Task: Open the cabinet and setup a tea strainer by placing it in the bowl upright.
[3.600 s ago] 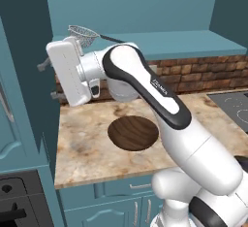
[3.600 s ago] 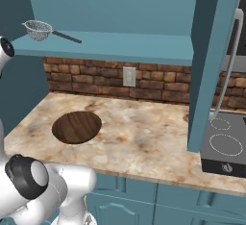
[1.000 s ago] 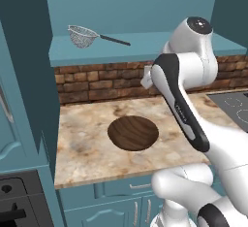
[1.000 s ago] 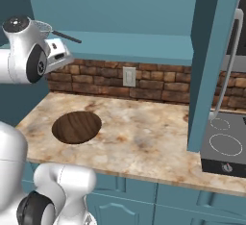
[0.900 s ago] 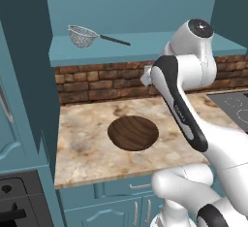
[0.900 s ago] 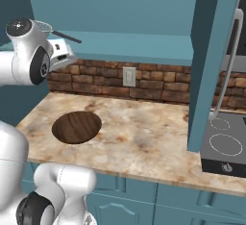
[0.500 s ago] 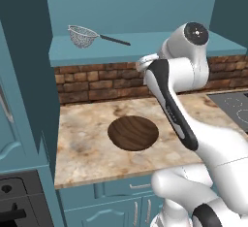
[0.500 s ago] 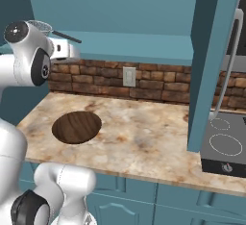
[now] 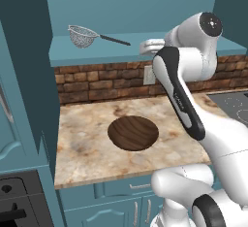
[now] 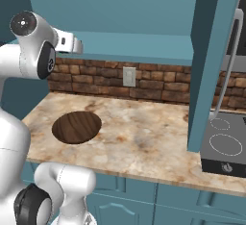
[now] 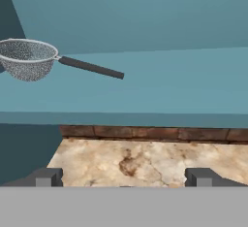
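The cabinet (image 9: 97, 54) stands open, its left door (image 9: 24, 75) and right door (image 10: 211, 65) swung out. On its shelf lies the tea strainer (image 9: 81, 36), a silver mesh basket with its dark handle pointing right; the hand view has the tea strainer (image 11: 28, 58) at upper left. My gripper (image 11: 123, 177) is open and holds nothing. It hovers at shelf height, to the right of the strainer's handle and apart from it, with the hand (image 9: 144, 47) facing into the cabinet. The brown wooden bowl (image 9: 133, 132) sits on the counter below and is also seen in the right base view (image 10: 77, 127).
The marble counter (image 10: 144, 137) runs under a brick backsplash with a wall outlet (image 10: 128, 76). A cooktop (image 10: 223, 144) lies at the right, just past the open right door and its long handle (image 10: 229, 58). A dark appliance (image 9: 14, 206) sits at lower left.
My hand has swung up and toward the cabinet shelf, closer to the strainer's handle. The jaws stayed open. Strainer and bowl have not moved.
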Controlling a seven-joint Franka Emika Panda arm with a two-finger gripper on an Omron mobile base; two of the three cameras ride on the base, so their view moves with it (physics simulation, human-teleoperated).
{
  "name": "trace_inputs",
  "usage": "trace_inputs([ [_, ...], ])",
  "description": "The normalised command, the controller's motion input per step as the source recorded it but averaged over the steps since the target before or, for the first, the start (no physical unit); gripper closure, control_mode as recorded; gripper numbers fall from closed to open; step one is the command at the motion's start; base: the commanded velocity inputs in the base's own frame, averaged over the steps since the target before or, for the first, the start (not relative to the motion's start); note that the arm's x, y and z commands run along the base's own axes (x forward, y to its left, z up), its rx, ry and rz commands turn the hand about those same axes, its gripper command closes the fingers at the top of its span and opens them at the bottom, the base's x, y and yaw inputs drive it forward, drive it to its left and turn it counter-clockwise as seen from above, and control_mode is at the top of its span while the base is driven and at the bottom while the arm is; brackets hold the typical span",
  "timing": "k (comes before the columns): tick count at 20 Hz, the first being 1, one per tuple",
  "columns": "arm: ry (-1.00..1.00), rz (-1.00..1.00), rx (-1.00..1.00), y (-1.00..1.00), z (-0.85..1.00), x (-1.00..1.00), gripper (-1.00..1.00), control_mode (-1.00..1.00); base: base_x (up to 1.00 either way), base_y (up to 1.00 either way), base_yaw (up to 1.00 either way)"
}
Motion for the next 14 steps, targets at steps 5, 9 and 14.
trace_inputs([
  [5,0.00,0.05,-0.05,0.03,0.00,0.31,-1.00,-1.00,0.00,0.00,0.00],
  [9,0.00,0.12,-0.12,0.00,0.01,0.42,-1.00,-1.00,0.00,0.00,0.00],
  [14,0.00,0.16,-0.07,0.00,0.00,0.38,-1.00,-1.00,0.00,0.00,0.00],
])
